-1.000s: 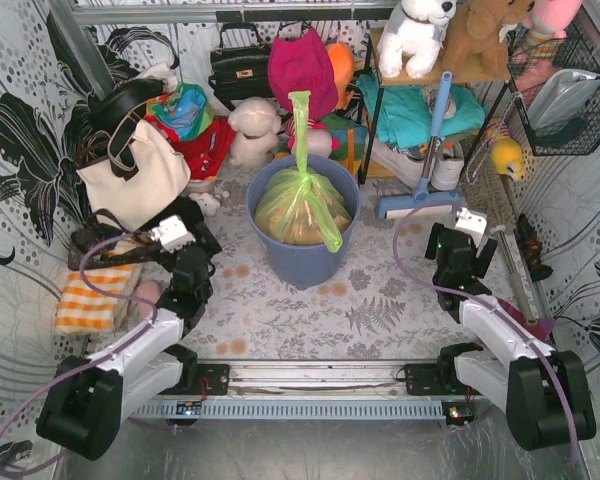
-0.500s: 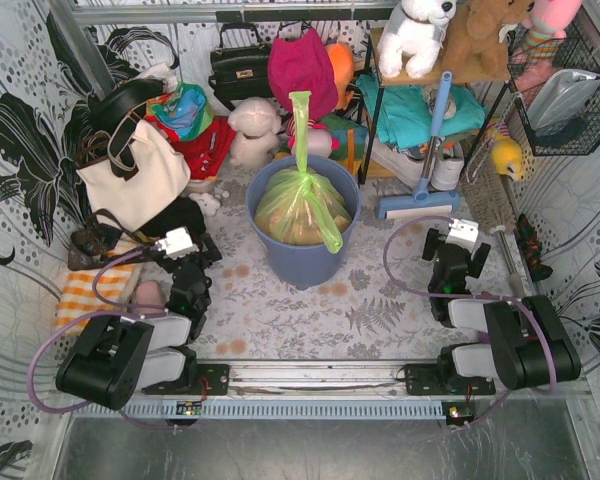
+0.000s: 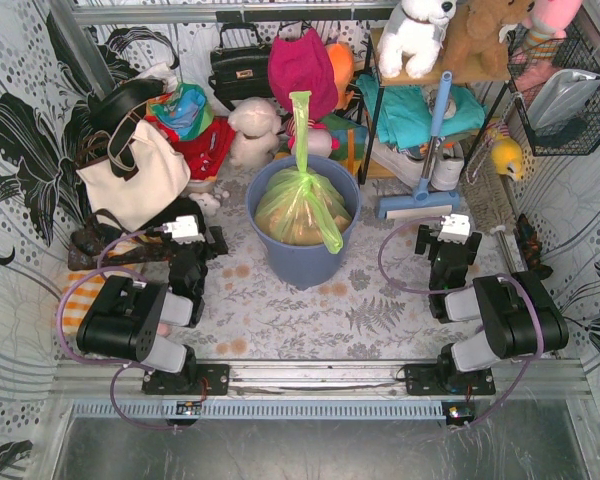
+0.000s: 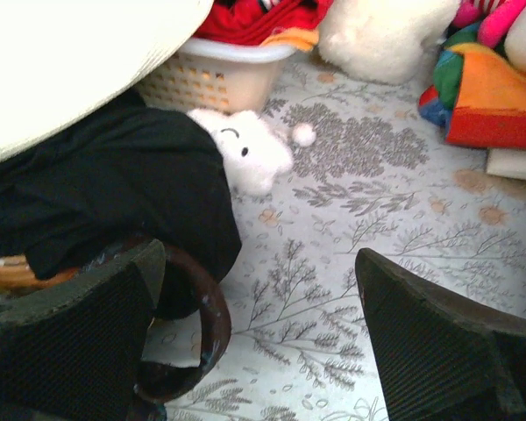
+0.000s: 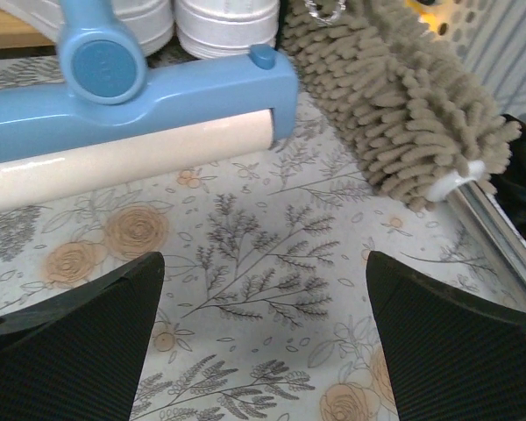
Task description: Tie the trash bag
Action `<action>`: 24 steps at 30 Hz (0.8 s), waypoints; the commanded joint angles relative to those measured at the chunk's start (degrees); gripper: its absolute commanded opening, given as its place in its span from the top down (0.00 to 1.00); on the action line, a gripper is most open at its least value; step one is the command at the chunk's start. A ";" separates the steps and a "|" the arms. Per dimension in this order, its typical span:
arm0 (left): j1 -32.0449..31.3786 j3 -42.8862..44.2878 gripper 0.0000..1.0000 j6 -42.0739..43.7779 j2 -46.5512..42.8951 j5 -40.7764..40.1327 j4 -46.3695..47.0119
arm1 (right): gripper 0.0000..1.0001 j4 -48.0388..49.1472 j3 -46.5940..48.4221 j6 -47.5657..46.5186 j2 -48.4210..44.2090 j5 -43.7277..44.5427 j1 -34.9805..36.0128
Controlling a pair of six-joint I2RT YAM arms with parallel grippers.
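The trash bag (image 3: 298, 203), translucent light green with tan paper showing through, sits in the blue-grey bin (image 3: 305, 262) at the middle of the floor. One twisted tail stands straight up and another hangs over the bin's front rim. My left gripper (image 3: 190, 243) (image 4: 256, 263) is low at the left, well apart from the bin, open over the patterned floor. My right gripper (image 3: 448, 246) (image 5: 263, 263) is low at the right, also open with nothing between its fingers. Neither wrist view shows the bag.
A black cloth (image 4: 114, 193), a brown strap loop (image 4: 209, 316) and a small white plush (image 4: 245, 153) lie by the left gripper. A blue roller (image 5: 131, 114) and a tan chenille duster (image 5: 394, 105) lie ahead of the right. A white tote (image 3: 135, 175), toys and a shelf line the back.
Both arms have drawn their elbows inward, with their grippers slightly lower. The grippers stayed open. The bag and bin have not moved.
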 commanded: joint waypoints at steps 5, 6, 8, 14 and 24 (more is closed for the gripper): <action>0.87 1.82 0.02 -0.14 -0.03 3.74 1.04 | 0.03 1.70 0.73 0.72 0.96 -18.37 -5.91; 0.88 1.86 0.02 -0.33 -0.02 3.57 0.95 | 0.03 5.04 0.61 0.69 3.25 -19.63 -6.51; 0.96 2.37 0.02 -1.26 0.02 1.32 0.19 | 0.03 0.59 1.44 1.30 2.32 -19.80 -6.76; 0.87 2.26 0.02 -1.56 0.02 -0.12 0.24 | 0.03 3.42 0.98 1.17 3.05 -18.75 -6.86; 1.49 2.89 0.02 -2.09 0.01 0.62 -0.97 | 0.03 3.85 0.90 1.57 3.33 -17.84 -6.86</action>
